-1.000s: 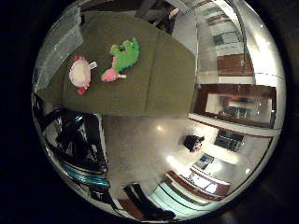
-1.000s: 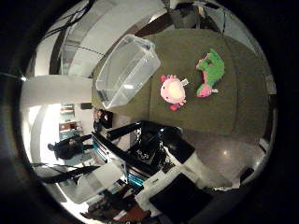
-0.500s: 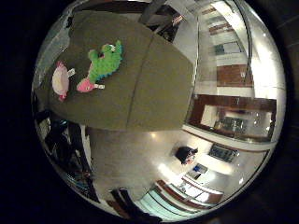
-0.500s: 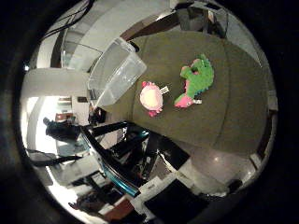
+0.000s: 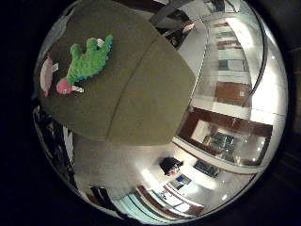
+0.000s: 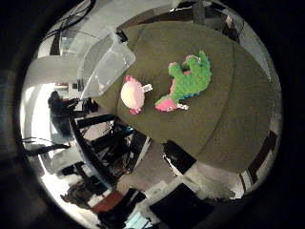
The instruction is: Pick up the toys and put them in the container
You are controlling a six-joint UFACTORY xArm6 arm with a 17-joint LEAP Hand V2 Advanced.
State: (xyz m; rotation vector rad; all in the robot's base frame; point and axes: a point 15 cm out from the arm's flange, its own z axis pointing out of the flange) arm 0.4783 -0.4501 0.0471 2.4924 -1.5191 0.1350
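A green plush toy with a pink head [image 6: 187, 80] lies on the olive-green table [image 6: 229, 114]. A pink and white plush toy [image 6: 132, 93] lies beside it, between the green toy and a clear plastic container [image 6: 100, 62] that stands near the table's edge. The right little finger side palm view shows the green toy [image 5: 87, 60] and part of the pink toy [image 5: 47, 73] on the table [image 5: 141, 85]. The hand is well above the table.
The table's edge drops to a shiny floor [image 5: 141, 165]. Dark metal frames and equipment [image 6: 114, 153] stand beside the table near the container. Room furniture and doors [image 5: 226, 137] lie farther off.
Both views have shifted and the toys look larger, so the camera has moved closer over the table. The toys and container lie as before.
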